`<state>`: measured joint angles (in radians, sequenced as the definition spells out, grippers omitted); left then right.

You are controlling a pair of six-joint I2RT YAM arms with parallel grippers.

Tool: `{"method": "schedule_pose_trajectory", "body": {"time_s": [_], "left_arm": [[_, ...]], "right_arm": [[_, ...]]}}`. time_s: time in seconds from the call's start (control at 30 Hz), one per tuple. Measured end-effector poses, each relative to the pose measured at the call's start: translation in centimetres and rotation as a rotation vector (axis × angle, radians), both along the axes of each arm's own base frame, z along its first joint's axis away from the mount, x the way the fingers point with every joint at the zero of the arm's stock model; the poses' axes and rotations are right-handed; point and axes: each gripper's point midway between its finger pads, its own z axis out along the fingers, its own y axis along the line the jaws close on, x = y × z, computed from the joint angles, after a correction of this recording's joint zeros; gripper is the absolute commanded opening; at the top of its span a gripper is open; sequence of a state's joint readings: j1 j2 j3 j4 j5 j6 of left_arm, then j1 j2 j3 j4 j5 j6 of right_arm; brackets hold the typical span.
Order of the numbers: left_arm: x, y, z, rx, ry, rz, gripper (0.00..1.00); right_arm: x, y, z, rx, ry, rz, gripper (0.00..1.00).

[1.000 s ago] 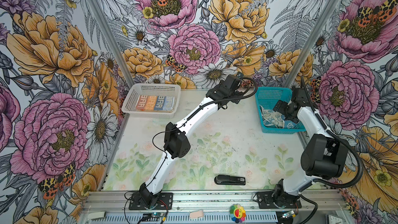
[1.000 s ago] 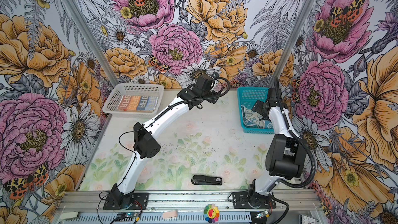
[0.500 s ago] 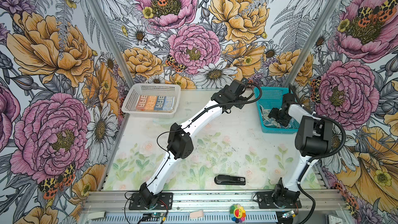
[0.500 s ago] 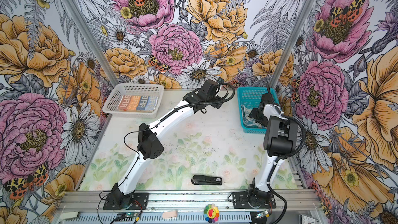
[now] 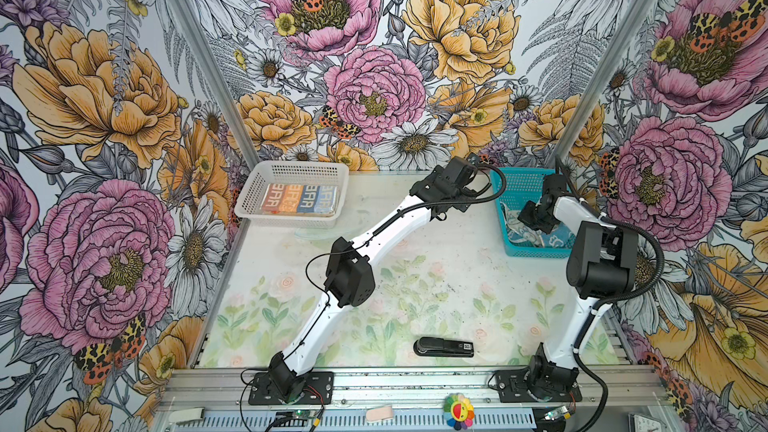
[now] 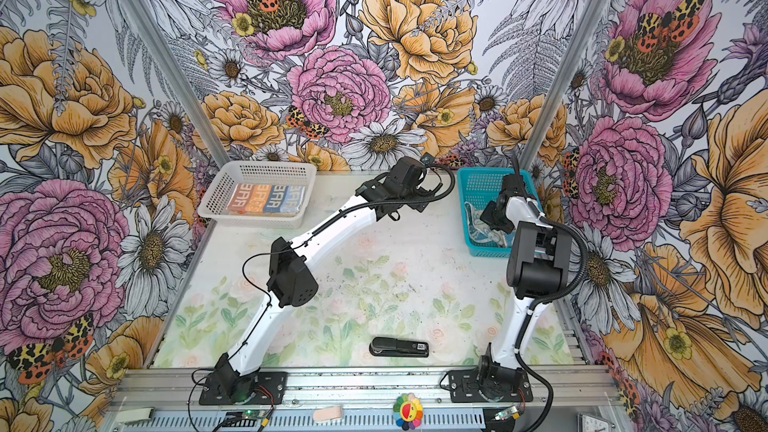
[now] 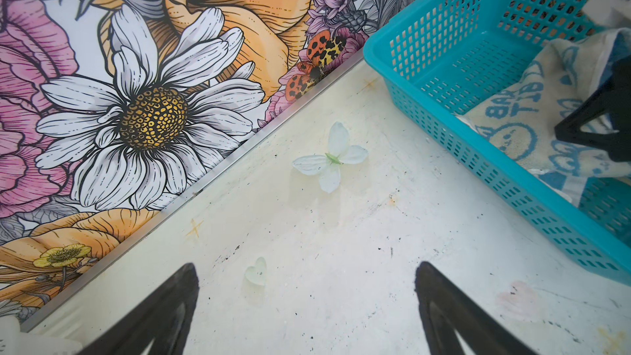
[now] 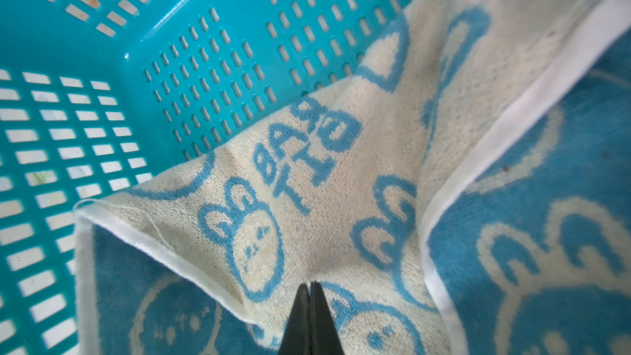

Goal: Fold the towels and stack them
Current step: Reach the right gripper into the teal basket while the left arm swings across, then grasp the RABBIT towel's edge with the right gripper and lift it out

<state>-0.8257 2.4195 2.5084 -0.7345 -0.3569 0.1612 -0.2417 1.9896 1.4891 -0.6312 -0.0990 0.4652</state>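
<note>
Pinching a small tuck of the cream-and-blue bunny towel (image 8: 307, 165), the right gripper (image 8: 309, 290) sits low inside the teal basket (image 8: 102, 46) with its black tips pressed together and creases in the terry running toward them. This towel lies crumpled in the basket, one hemmed corner turned over. Whether the blue-ground cloth around it is its own reverse face or a second towel, I cannot tell. The left gripper (image 7: 306, 265) hangs over the bare table (image 7: 341, 233) just beside the basket, jaws spread wide and holding nothing. The folded striped towels (image 5: 299, 200) already rest in the white basket (image 5: 253, 197) across the table.

The bite looks thin, only a ridge of loops near the fold, so a quick lift could let the cloth slide out and drop back. If the tips have caught the layer below too, two thicknesses may come up together and spoil the spread. The light basket could also tip or drag if the towel snags its perforated wall. A stapler (image 5: 444, 347) lies near the front edge, where a spread towel could land on it
</note>
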Motion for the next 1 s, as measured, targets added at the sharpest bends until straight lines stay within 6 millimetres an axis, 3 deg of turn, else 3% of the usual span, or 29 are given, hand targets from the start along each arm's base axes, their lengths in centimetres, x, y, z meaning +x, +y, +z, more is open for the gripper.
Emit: {"method": "schedule_pose_trajectory", "body": {"time_s": [0.2, 0.33, 0.47, 0.53, 0.6, 0.87, 1.0], "left_arm": [[-0.1, 0.1, -0.9, 0.020, 0.006, 0.010, 0.99], [-0.4, 0.3, -2.6, 0.057, 0.028, 0.015, 0.99], [-0.7, 0.3, -3.4, 0.080, 0.037, 0.015, 0.99], [-0.7, 0.3, -3.5, 0.082, 0.036, 0.017, 0.99], [-0.7, 0.3, -3.5, 0.084, 0.035, 0.019, 0.99], [-0.9, 0.6, -4.2, 0.105, 0.047, 0.020, 0.99], [-1.0, 0.9, -4.1, 0.109, 0.046, 0.024, 0.99]], "right_arm": [[0.8, -0.2, 1.0, -0.013, -0.026, 0.012, 0.55], [1.9, -0.5, 0.9, -0.018, -0.035, 0.019, 0.61], [2.5, -0.6, -1.1, -0.011, -0.002, 0.021, 0.62], [2.4, -0.6, -2.4, -0.007, 0.026, 0.027, 0.59], [2.2, -0.6, -3.5, -0.009, 0.052, 0.037, 0.48], [2.5, -0.9, -3.4, -0.025, 0.054, 0.043, 0.00], [2.5, -0.8, -3.7, -0.023, 0.059, 0.045, 0.00]]}}
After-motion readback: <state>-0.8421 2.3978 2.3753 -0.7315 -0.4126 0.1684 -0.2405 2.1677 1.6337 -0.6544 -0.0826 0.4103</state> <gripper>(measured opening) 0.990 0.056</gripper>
